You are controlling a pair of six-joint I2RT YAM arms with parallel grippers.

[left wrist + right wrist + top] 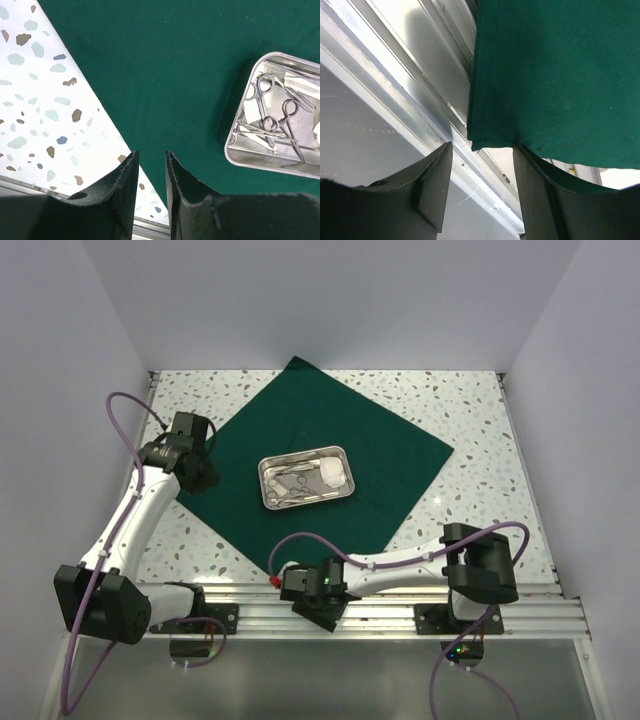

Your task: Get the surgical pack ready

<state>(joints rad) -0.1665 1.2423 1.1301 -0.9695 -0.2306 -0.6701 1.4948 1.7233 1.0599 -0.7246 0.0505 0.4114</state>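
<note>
Nothing legible here — no words, labels, brands, numbers or signs can be read.

- A robotics lab cell staged as a surgical-prep station, not a working clinic: plain white walls point(330, 300) box in the tabletop point(470, 425) at the back and on both sides.
- The tabletop has a speckled terrazzo-look surface and carries only a few props.
- An aluminium rail point(400, 612) runs along the near edge. The left arm point(135, 515) and right arm point(400, 562) are bolted to it, trailing purple cables point(112, 408).
- The props are medical: a dark green cloth point(300, 420) lies spread flat. On it sits a steel tray point(303, 478) holding ring-handled instruments point(280, 125) and white gauze point(333, 474).
</note>
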